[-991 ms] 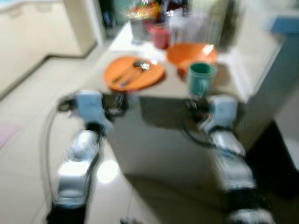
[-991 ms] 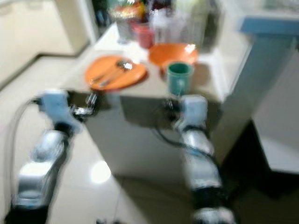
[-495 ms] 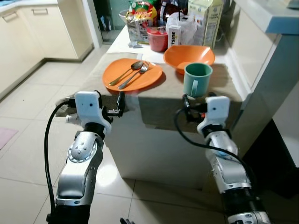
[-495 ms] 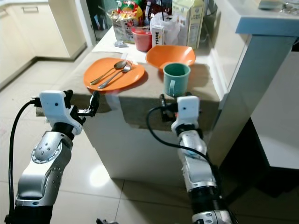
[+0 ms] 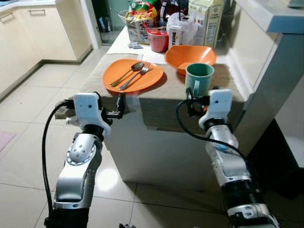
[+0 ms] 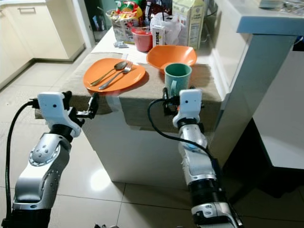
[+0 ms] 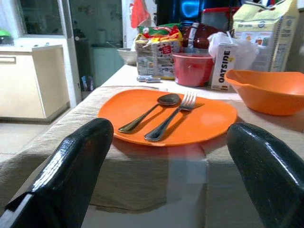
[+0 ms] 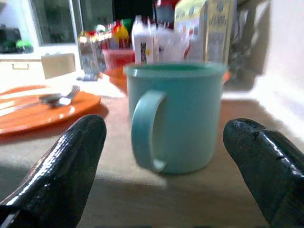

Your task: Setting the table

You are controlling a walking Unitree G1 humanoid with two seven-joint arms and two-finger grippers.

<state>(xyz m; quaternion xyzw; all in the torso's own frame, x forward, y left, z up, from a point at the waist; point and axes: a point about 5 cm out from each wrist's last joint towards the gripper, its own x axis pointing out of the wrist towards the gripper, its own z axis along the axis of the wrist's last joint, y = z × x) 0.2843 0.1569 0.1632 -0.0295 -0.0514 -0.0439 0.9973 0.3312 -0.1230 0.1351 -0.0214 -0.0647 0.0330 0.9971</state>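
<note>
Teal mug [image 8: 176,116] — handle facing the camera, seemingly empty — between spread right fingers [image 8: 59,168]; left fingers [image 7: 71,166] spread too.

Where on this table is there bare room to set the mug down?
Free cloth: the near strip between the orange plate and the green mug, and right of the mug toward the wall. The far end behind the orange bowl is crowded with cartons and packets.
</note>
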